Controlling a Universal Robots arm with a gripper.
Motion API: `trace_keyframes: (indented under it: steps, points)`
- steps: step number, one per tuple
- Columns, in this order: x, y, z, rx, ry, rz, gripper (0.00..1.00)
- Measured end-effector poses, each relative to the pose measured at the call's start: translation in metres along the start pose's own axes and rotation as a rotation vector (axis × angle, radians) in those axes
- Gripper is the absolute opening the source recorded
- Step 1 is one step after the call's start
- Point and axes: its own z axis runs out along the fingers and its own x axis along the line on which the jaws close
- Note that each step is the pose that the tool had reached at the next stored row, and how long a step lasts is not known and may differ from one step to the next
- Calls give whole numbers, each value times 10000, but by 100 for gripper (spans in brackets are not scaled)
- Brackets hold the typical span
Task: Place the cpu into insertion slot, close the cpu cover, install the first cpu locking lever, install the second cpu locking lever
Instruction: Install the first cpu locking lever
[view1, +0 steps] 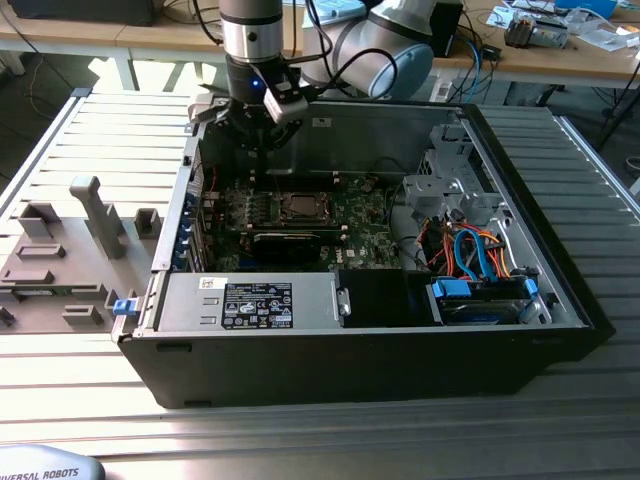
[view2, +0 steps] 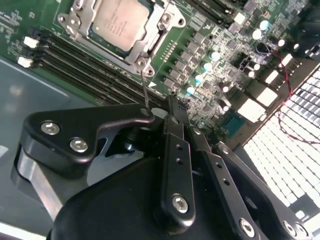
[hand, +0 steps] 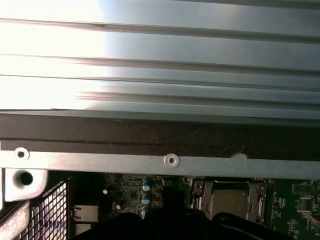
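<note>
Black claw (view2: 172, 100) fills the near part of the second wrist view, its fingers drawn together near a thin metal lever (view2: 145, 90) rising beside the socket. Beyond them the cpu (view2: 120, 22) lies seated in the insertion slot (view2: 165, 20), with the cpu cover (view2: 150, 42) folded down around it on the green motherboard (view2: 210, 45).

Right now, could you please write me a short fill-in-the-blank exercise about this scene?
1. The cpu already sits in the insertion ____.
2. The cpu cover lies ____ over the chip.
3. The circuit board around the socket is ____ in colour.
4. The gripper hangs ____ the board, holding nothing.

Missing words: slot; closed; green; above
</note>
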Motion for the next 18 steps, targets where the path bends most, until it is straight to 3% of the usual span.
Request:
trace_keyframes:
  steps: [14, 18]
  points:
    - [-172, -8, 6, -24, 13, 0, 11]
    - [-255, -12, 8, -25, 31, -1, 11]
